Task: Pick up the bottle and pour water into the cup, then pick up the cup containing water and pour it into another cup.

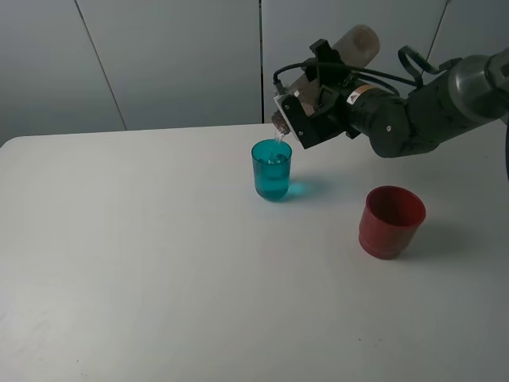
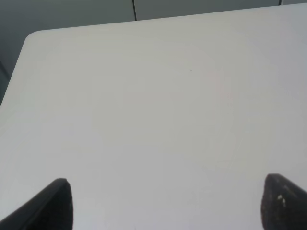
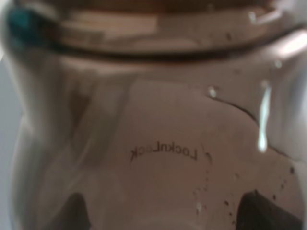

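My right gripper (image 1: 312, 107) is shut on the smoky grey-brown bottle (image 1: 352, 44) and holds it tipped, mouth down-left over the teal cup (image 1: 272, 170). A thin stream of water falls from the mouth into the cup, which holds water. The bottle (image 3: 158, 134) fills the right wrist view, with a bit of the teal cup (image 3: 21, 21) at one corner. The red cup (image 1: 390, 221) stands upright on the table to the right, apart from both. My left gripper (image 2: 165, 203) is open over bare table, with only its two dark fingertips (image 2: 53, 203) in view.
A white table (image 1: 143, 263) carries both cups. Its rounded far corner (image 2: 33, 38) shows in the left wrist view. Grey wall panels stand behind the table.
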Controlling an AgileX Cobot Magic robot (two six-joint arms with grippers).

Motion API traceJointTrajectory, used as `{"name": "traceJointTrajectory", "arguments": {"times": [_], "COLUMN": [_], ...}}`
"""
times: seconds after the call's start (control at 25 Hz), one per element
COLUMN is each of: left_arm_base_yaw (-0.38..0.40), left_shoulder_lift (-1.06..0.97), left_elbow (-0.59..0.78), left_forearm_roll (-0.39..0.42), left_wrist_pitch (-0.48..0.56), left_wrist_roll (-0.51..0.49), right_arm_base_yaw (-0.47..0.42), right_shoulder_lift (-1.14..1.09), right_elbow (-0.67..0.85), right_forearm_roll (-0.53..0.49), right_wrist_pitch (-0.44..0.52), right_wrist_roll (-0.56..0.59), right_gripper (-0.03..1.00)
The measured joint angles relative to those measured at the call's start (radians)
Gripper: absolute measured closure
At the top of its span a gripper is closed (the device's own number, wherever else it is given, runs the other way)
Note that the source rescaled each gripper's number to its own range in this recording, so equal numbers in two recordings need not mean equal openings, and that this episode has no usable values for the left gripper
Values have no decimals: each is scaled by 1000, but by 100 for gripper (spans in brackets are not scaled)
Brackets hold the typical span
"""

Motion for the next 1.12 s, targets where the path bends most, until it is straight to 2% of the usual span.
{"name": "traceJointTrajectory", "arguments": {"times": [1.12], "left_arm_base_yaw": [0], "left_shoulder_lift": [0], "left_elbow": [0], "left_forearm_roll": [0], "left_wrist_pitch": [0], "left_wrist_roll": [0], "right_arm_base_yaw": [0], "right_shoulder_lift": [0], "right_elbow": [0], "right_forearm_roll": [-18], "right_wrist_pitch": [-1], "right_wrist_roll": [0], "right_gripper": [94]}}
